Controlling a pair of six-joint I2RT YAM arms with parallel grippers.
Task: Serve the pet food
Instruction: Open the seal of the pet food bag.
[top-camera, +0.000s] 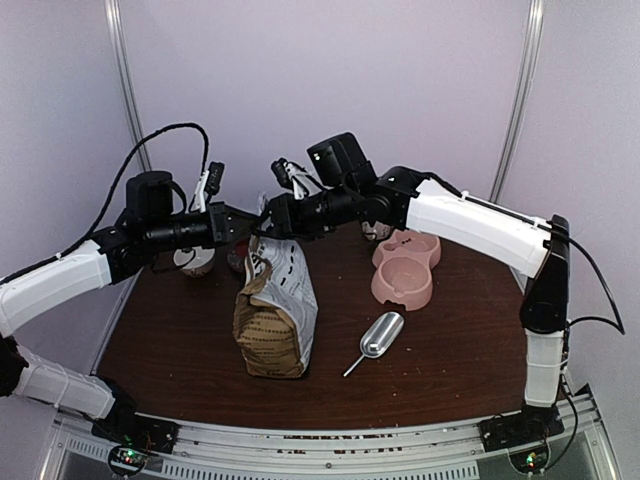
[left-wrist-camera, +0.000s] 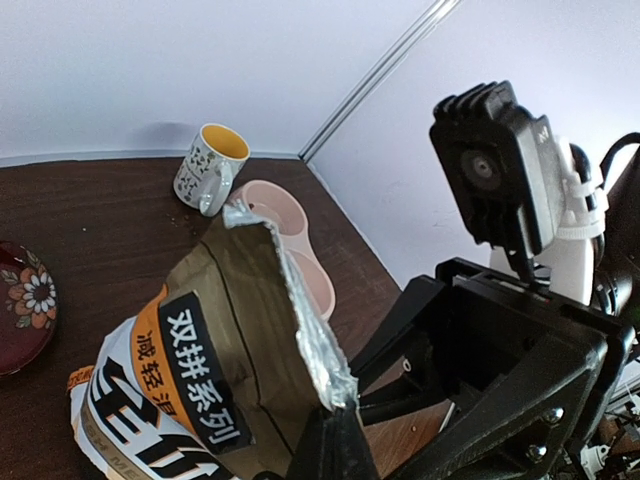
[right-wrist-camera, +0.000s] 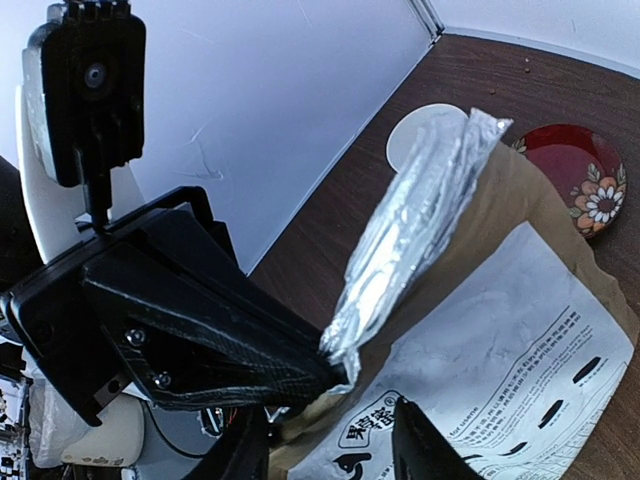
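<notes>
The tall tan paper bag (top-camera: 272, 318) with an orange band and black-white print stands upright mid-table. The pet food is hidden inside it. My left gripper (left-wrist-camera: 345, 428) is shut on one corner of the bag's foil-lined top edge (left-wrist-camera: 300, 320). In the top view the left gripper (top-camera: 252, 230) and the right gripper (top-camera: 270, 218) meet above the bag's mouth. My right gripper (right-wrist-camera: 325, 450) is open, its fingers (right-wrist-camera: 412, 445) apart on either side of the bag's upper corner, just below the left gripper's pinch.
A pink double bowl (top-camera: 405, 268) sits right of the bag, with a spotted mug (left-wrist-camera: 210, 165) behind it. A metal scoop (top-camera: 380, 335) lies in front of the bowl. A red flowered saucer (right-wrist-camera: 590, 190) and a white cup (top-camera: 195, 262) stand behind the bag at the left.
</notes>
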